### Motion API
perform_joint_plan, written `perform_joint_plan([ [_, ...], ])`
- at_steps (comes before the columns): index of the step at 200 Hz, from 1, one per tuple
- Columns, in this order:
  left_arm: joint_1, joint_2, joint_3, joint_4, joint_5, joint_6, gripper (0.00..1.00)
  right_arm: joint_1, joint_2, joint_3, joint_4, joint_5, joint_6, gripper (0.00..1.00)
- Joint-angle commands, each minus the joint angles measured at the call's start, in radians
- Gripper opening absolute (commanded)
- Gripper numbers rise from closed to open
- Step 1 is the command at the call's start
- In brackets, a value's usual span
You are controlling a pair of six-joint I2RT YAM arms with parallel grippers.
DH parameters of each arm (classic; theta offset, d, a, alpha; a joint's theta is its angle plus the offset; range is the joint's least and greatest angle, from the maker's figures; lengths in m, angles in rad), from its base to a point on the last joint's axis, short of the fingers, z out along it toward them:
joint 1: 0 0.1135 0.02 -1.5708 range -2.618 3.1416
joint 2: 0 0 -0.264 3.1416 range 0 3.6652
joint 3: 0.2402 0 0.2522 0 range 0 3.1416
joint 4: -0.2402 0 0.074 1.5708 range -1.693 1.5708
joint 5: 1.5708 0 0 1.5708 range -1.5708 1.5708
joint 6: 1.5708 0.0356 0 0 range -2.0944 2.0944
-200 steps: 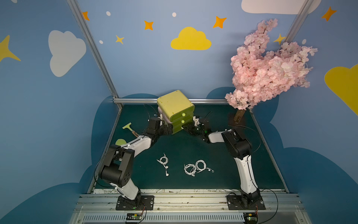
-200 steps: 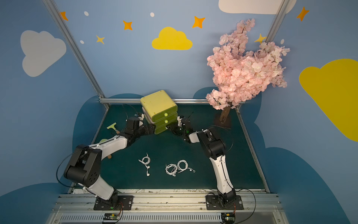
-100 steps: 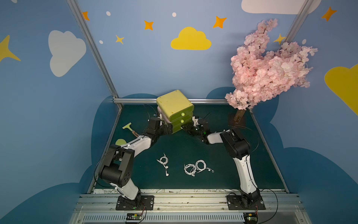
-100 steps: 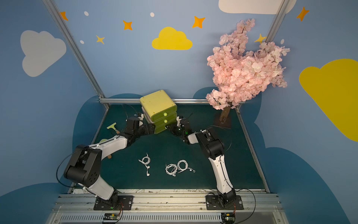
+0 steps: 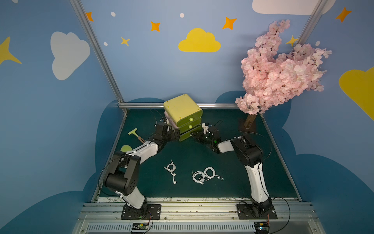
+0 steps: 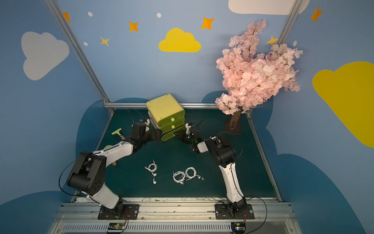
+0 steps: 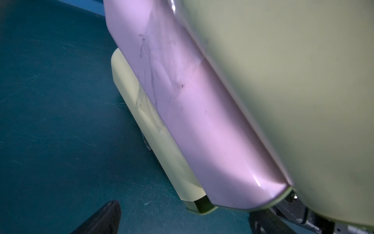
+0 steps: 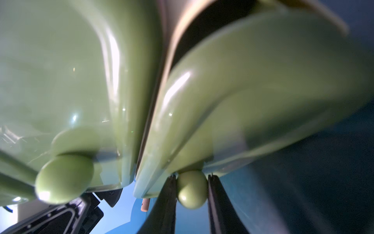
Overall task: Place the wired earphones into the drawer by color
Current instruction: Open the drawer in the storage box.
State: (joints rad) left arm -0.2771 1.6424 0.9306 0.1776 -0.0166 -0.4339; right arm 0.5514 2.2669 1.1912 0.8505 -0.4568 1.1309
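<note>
Scanning a green mat [image 5: 182, 154] inside blue walls [image 5: 151, 71], we count three white earphones [image 5: 171, 168], one cabinet [image 5: 182, 107]; left gripper [image 5: 175, 134] splayed, right gripper [image 5: 194, 135] pinching its knob [image 8: 191, 188].

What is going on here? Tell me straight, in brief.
Two robot arms are working on a small green drawer unit at the back of the mat. The right gripper is pinched on the bottom knob, already pulling that drawer open. The left gripper is open and sits against the unit's side, probably bracing it. Three bundles of white earphones lie loose on the mat, not yet picked up.
</note>
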Motion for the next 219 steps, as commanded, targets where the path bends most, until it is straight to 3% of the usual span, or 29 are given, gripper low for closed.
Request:
perform_joint_plan([
  [1,0.003,0.01,0.031,-0.005,-0.02,-0.009,1.0,-0.007,-0.056,-0.045,0.024,-0.015,-0.001,0.25],
  [107,0.001,0.01,0.037,-0.016,-0.019,-0.019,1.0,-0.031,-0.16,-0.298,0.093,-0.037,-0.033,0.25],
  [219,-0.002,-0.009,0.034,-0.032,-0.026,-0.023,1.0,-0.041,-0.262,-0.45,0.11,-0.037,-0.072,0.25],
])
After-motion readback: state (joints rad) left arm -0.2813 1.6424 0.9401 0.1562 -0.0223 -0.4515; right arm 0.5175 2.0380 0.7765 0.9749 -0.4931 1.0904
